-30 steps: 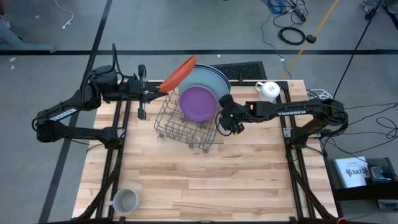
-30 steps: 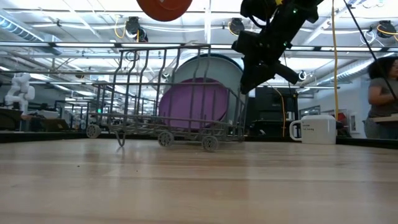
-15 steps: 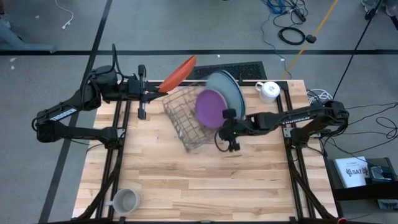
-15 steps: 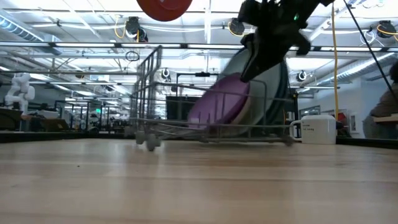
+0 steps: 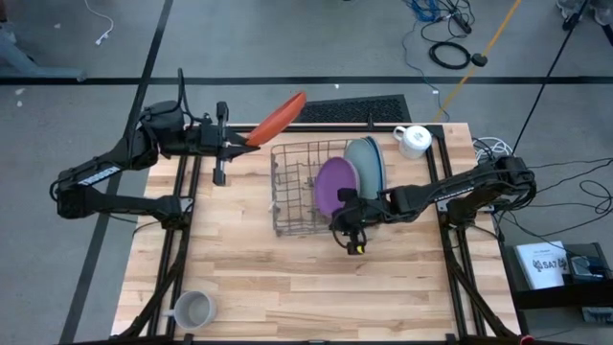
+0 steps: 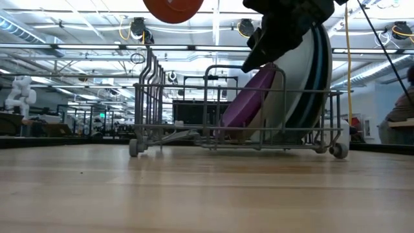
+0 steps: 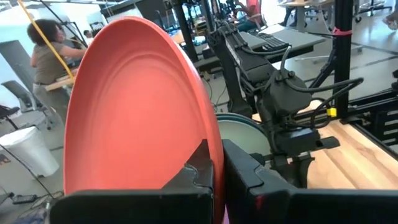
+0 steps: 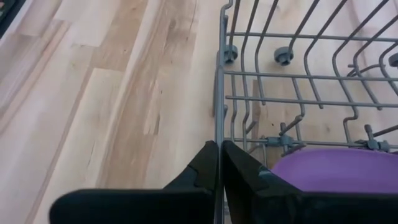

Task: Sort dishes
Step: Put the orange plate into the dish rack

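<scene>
A wire dish rack (image 5: 311,196) sits just above the middle of the wooden surface (image 5: 287,287). Inside it, at the rack's three o'clock end, plates stand on edge and lean together: a small purple plate (image 5: 334,186) in front, then a large grey plate (image 5: 360,165) and a blue plate (image 5: 376,163) behind it. The rest of the rack, toward nine o'clock, holds nothing.

The right gripper (image 5: 349,218) is at the rack's five o'clock corner. In its wrist view its fingers (image 8: 205,163) are pressed together on the rack's edge wire, so it is pinching the rack, not a plate.

An orange plate (image 5: 276,118) hangs in the air beyond the surface's edge, at eleven o'clock from the rack. The left gripper (image 5: 239,144) pinches its rim, fingers (image 7: 199,171) closed on the edge.

A white mug (image 5: 414,140) stands at the surface's one o'clock corner and a grey mug (image 5: 192,310) at seven o'clock.

Risks, as a judgement: the upright plates merely lean, so any tug on the rack could topple them or slide them out. The orange plate is held only by its rim, off the surface; a slip would drop it to the floor.
</scene>
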